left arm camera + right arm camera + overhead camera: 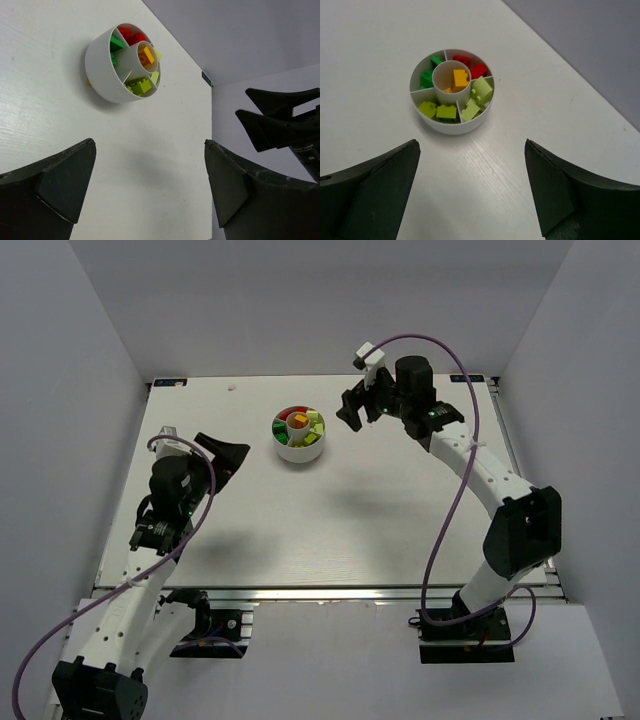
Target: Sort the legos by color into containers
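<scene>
The containers are the wedges and central cup of one round white dish (298,452) at the back middle of the table. In the right wrist view its rim (452,131) encloses red legos (472,66), dark green legos (427,76), lime legos (438,110), pale lime legos (481,92) and an orange-yellow lego (460,78) in the cup. My right gripper (471,145) hangs open and empty just right of the dish (350,412). My left gripper (150,145) is open and empty too, left of the dish (100,75) and well apart from it (236,458).
In the left wrist view the right gripper's dark fingers (280,117) show beyond the table's far edge. Grey walls close in the table on three sides. A small pale speck (231,388) lies near the back left corner.
</scene>
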`<action>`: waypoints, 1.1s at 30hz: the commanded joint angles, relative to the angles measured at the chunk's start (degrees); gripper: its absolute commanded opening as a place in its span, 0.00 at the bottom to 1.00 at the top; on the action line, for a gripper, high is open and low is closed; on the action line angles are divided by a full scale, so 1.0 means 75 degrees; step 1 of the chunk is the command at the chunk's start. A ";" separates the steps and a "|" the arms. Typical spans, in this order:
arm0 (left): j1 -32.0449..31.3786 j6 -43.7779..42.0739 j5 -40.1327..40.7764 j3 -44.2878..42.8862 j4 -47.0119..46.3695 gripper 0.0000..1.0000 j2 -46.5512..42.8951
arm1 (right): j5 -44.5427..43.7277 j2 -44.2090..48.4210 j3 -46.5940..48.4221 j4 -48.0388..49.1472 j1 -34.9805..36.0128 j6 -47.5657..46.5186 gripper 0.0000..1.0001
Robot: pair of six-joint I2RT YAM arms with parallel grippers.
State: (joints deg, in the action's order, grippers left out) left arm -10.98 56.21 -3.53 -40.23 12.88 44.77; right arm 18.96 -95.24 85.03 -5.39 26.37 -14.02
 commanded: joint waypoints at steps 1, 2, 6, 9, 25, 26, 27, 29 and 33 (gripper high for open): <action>0.0046 -0.1116 0.0107 -0.0506 -0.0054 0.98 -0.0134 | 0.0469 0.0450 -0.0041 -0.1400 -0.0094 -0.0204 0.89; 0.0046 -0.1270 0.0131 -0.0589 -0.0007 0.98 -0.0169 | 0.0541 0.0673 -0.0459 -0.1321 -0.0129 -0.0182 0.89; 0.0046 -0.1892 0.0189 -0.0894 0.0203 0.98 -0.0297 | 0.0507 0.1892 -0.1622 -0.0490 -0.0141 -0.0006 0.89; 0.0035 -0.2162 0.0201 -0.0999 0.0204 0.98 -0.0438 | 0.0542 0.2304 -0.1764 -0.0780 -0.0129 -0.0076 0.89; 0.0046 -0.2279 0.0798 -0.0836 0.0836 0.98 -0.1446 | -0.2737 0.2528 -0.2291 -0.1461 -0.0129 0.1694 0.89; 0.0046 -0.2268 0.0845 -0.0801 0.0883 0.98 -0.1597 | -0.2809 0.2504 -0.2314 -0.1496 -0.0129 0.1705 0.89; 0.0035 -0.2209 0.0892 -0.0708 0.0907 0.98 -0.1680 | -0.2914 0.2527 -0.2349 -0.1485 -0.0129 0.1682 0.89; 0.0046 -0.2174 0.1009 -0.0602 0.0884 0.98 -0.1890 | -0.2973 0.2609 -0.2536 -0.1229 -0.0129 0.1635 0.89; 0.0046 -0.2150 0.1138 -0.0402 0.0778 0.98 -0.1985 | -0.2892 0.2994 -0.2970 -0.0712 -0.0129 0.1390 0.89</action>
State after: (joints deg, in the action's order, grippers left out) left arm -10.98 40.10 3.05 -44.29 18.09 29.89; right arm -0.97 -75.83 64.58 -14.81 25.52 -3.03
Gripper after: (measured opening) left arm 0.982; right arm 0.895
